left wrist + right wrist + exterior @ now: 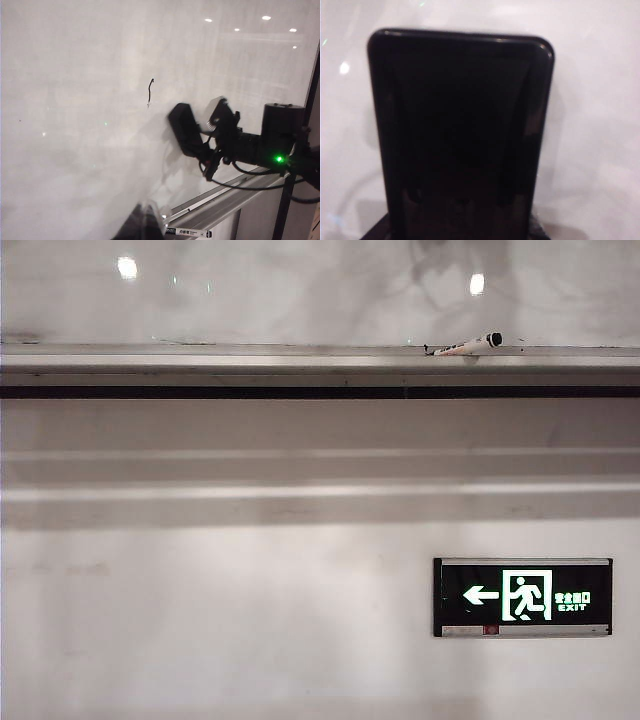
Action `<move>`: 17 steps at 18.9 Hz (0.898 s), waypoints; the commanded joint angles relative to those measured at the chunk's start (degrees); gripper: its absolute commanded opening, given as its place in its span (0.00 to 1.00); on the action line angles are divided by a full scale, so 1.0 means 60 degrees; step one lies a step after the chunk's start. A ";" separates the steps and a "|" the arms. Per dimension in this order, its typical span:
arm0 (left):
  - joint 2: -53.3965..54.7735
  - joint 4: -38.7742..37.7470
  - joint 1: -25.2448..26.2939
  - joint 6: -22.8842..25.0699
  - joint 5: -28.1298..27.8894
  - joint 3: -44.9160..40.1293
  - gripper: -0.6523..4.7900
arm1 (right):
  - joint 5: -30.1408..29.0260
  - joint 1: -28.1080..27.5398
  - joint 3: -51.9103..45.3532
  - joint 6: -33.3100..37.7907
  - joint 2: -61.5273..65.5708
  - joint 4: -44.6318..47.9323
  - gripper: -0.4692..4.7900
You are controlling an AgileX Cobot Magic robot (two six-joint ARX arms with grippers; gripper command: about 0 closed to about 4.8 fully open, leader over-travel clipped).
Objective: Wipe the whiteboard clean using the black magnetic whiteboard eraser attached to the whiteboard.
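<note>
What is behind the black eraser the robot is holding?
The whiteboard is behind the eraser in the right hand. Whatever lies directly under the eraser is covered. A black mark shows nearby.

I am looking at what reads as an institutional room, an office, classroom or lab. A large wall-mounted whiteboard (300,290) fills the upper wall, its glossy face mirroring round ceiling lights. Along the whiteboard's lower edge runs a pale metal ledge (250,360) with a marker (465,345) lying on it. Below the whiteboard, on the plain matte wall (200,620), hangs a lit exit sign (523,597) with an arrow and running figure.
</note>
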 commanded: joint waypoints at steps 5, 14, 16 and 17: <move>-0.0036 0.0157 -0.0011 0.0000 0.0011 0.0062 0.11 | 0.1639 0.0597 0.0022 -0.0940 0.0426 0.1355 0.26; -0.0047 0.0138 -0.0011 -0.0018 0.0127 0.0058 0.11 | 0.1738 0.0594 0.0055 0.1038 0.0197 0.5034 0.26; -0.0047 0.0142 -0.0011 -0.0022 0.0233 0.0062 0.11 | 0.0987 0.0689 0.0055 0.1071 0.0277 0.4976 0.26; -0.0047 0.0138 -0.0011 -0.0022 0.0233 0.0062 0.11 | 0.0962 0.0863 0.0055 0.1067 0.0350 0.4983 0.26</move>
